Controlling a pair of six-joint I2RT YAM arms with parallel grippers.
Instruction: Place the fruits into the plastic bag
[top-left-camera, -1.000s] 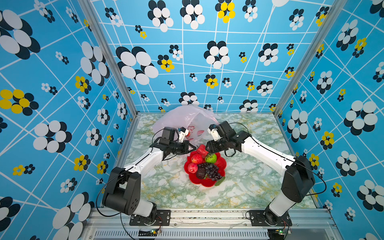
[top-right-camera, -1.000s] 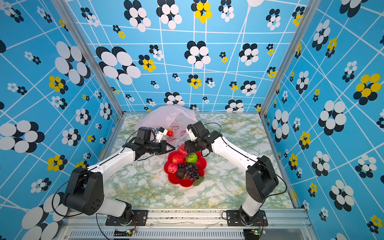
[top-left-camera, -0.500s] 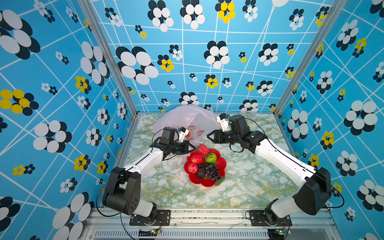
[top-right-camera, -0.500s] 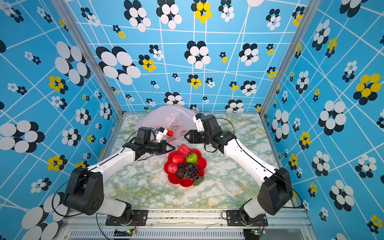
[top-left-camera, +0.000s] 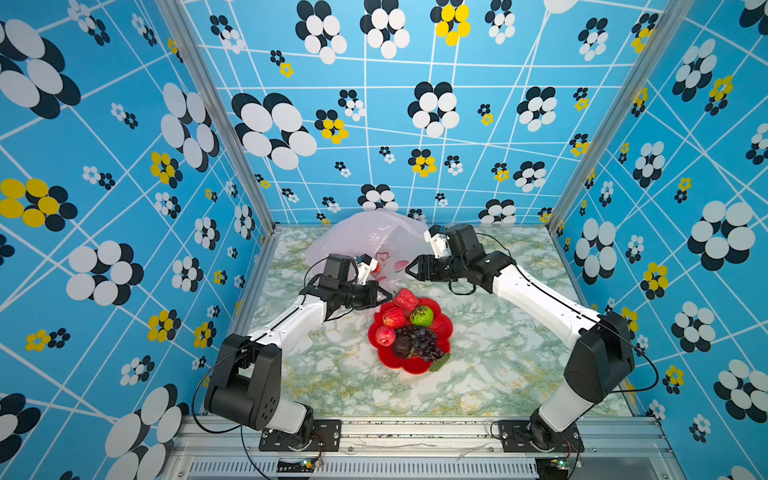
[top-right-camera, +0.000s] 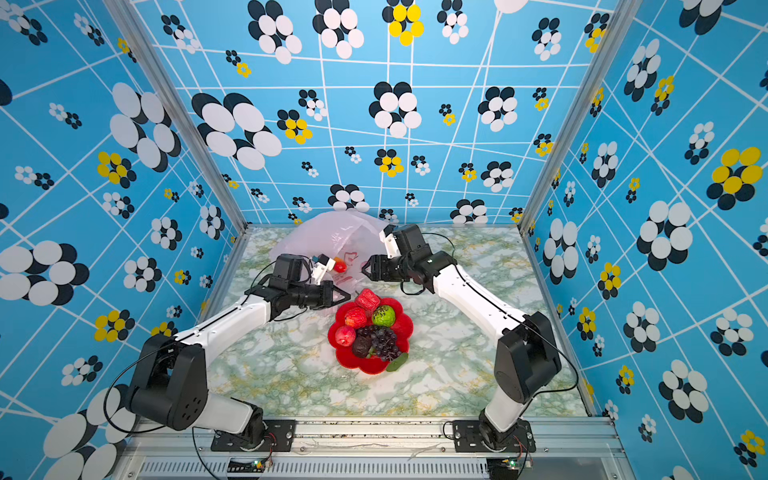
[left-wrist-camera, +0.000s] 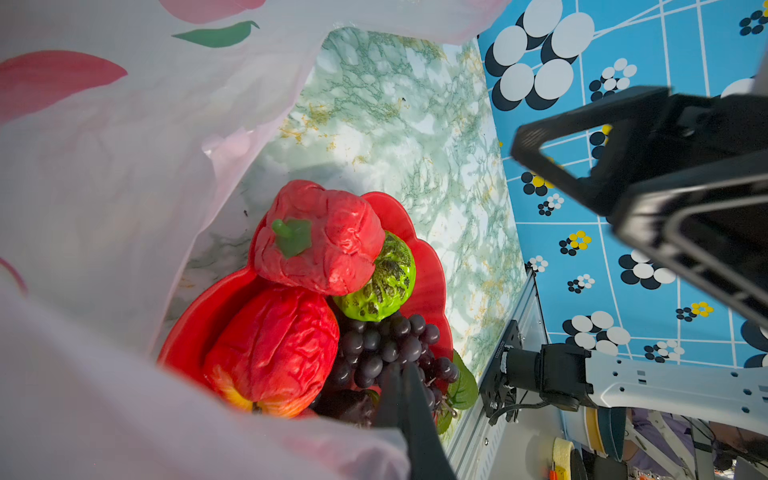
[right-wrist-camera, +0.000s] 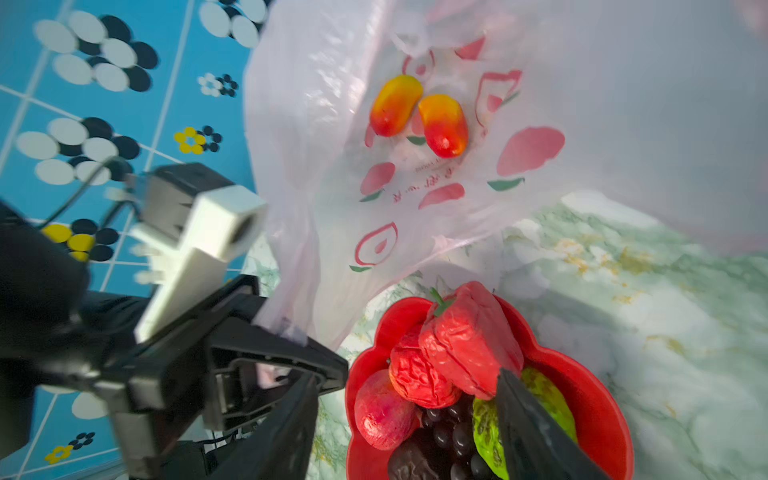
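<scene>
Left fingers (right-wrist-camera: 286, 353): pressed together on the lower rim of the thin translucent pale-pink plastic bag (top-left-camera: 357, 235), just beside the plate.
Right fingers (right-wrist-camera: 536, 436): spread apart with nothing between them, above the plate's far edge.
Plate: red flower-shaped plate (top-left-camera: 445, 330) on the green-marbled bench (top-left-camera: 498, 345).
Bag: behind the plate, mouth facing it.
In the bag: two yellow-orange mangoes (right-wrist-camera: 395, 106) side by side.
On the plate: three wrinkled red fruits (top-left-camera: 405, 299), a bumpy green fruit (top-left-camera: 422, 316), a dark purple grape bunch (top-left-camera: 424, 343) and a dark brown round fruit (top-left-camera: 402, 347).
</scene>
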